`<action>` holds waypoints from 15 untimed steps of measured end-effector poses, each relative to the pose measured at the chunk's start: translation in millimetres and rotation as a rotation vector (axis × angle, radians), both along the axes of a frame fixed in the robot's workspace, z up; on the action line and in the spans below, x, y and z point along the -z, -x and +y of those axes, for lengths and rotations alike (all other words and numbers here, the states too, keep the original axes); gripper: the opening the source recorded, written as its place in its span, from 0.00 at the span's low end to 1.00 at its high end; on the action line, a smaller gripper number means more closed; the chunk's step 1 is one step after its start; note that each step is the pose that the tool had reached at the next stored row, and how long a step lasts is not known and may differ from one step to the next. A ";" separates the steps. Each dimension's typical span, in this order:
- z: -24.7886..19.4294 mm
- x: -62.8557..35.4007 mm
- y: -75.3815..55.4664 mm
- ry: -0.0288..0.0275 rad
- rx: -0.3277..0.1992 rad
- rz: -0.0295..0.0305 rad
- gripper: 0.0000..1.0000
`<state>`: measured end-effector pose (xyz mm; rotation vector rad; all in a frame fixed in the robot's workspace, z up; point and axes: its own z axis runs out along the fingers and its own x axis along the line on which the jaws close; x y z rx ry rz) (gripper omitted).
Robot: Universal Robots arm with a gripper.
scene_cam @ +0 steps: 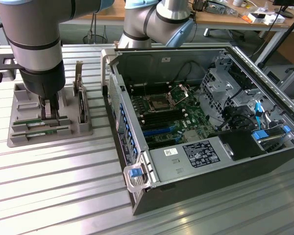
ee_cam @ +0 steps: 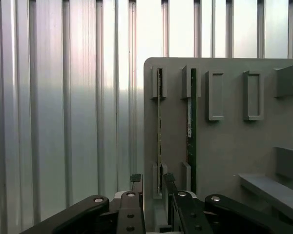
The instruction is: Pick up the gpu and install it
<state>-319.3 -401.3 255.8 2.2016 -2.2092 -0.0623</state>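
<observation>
From here I see my arm (scene_cam: 36,44) as fat silver-grey tubes with black joint bands (pale blue caps up top). Its end effector (ee_cam: 152,178) is black: linked bars, shiny round pivot screws, slim dark fingers (ee_cam: 136,179).

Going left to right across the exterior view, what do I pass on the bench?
First the grey holder tray at its left rim → hand, down on that tray → upright card standing in the tray → open computer case at its near wall → motherboard → blue handle.
</observation>
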 end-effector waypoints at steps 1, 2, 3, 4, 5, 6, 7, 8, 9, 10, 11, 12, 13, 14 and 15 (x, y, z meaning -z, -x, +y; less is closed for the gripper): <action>0.0 0.2 0.0 0.0000 0.000 -0.0001 0.30; 0.0 0.5 0.0 0.0000 0.000 -0.0001 0.30; 0.0 0.8 0.0 0.0000 0.000 0.0000 0.30; 0.0 1.0 0.0 0.0000 0.000 -0.0001 0.30; 0.0 1.6 0.1 -0.0001 0.000 -0.0001 0.30; 0.0 2.3 0.1 0.0000 0.000 -0.0001 0.30; 0.0 3.0 0.2 -0.0001 0.000 -0.0001 0.30; 0.0 3.7 0.7 0.0000 0.000 0.0000 0.30; 0.0 4.3 1.3 -0.0001 0.000 -0.0001 0.30; 0.1 4.7 1.8 -0.0001 0.000 -0.0002 0.30; 0.0 5.2 2.6 0.0000 0.000 -0.0001 0.30; 0.0 5.6 3.2 -0.0001 0.000 -0.0001 0.30; 0.0 6.1 3.6 -0.0001 0.000 -0.0001 0.30; 0.0 6.6 4.2 -0.0001 0.000 -0.0001 0.30; 0.0 7.3 4.8 -0.0001 0.000 -0.0001 0.30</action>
